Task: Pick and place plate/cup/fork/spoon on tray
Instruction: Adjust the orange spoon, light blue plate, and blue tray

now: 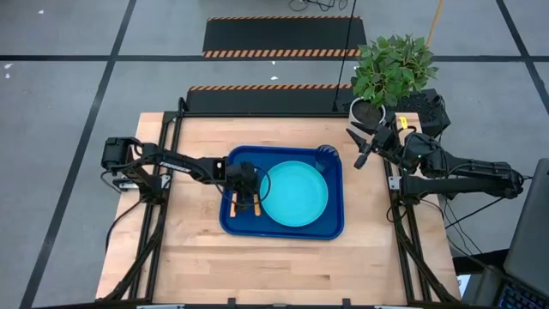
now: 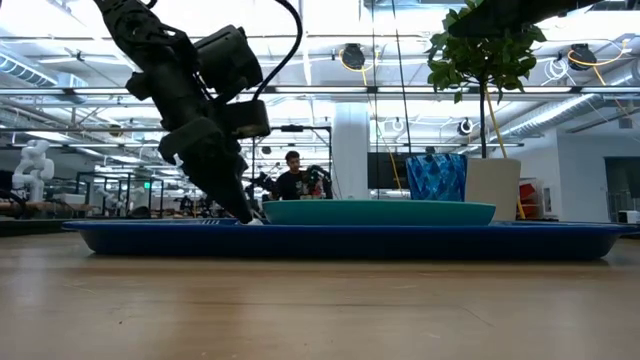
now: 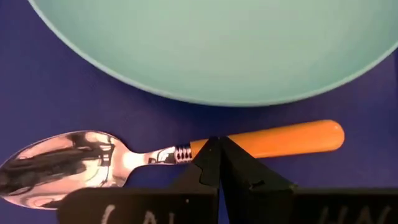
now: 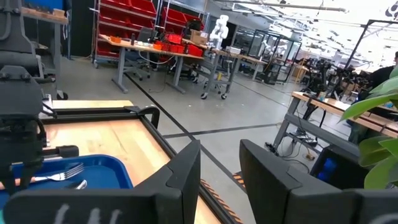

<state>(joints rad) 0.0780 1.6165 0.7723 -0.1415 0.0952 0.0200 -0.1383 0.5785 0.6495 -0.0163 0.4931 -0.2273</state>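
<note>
High view, left end effector: fingers pressed together, low over the left strip of the large dark blue rectangular plastic tray, just left of the round turquoise plate.
High view, plate: lies flat inside the tray, filling its middle and right part.
High view, small dark blue translucent cup: stands in the tray's far right corner, just beyond the plate's rim.
High view, orange handles: two show under the left end effector, on the tray floor left of the plate; which is fork and which is spoon cannot be told here.
High view, right end effector: fingers apart, held off the tray's far right corner, near the green plant in a white pot.
High view, wooden desk: carries the tray near its centre.
Low view, desk: bare wood in front of the tray.
Low view, left end effector: tips down at the tray's left end, beside the plate.
Low view, cup: behind the plate, beside the white pot.
Low view, background: a person sits far beyond the tray.
Left wrist view, left end effector: tips shut, meeting at the orange handle of the silver spoon, which lies on the tray floor just beside the plate.
Right wrist view, right end effector: fingers spread, nothing between them.
Right wrist view, silver fork tines: lie in the tray.
</note>
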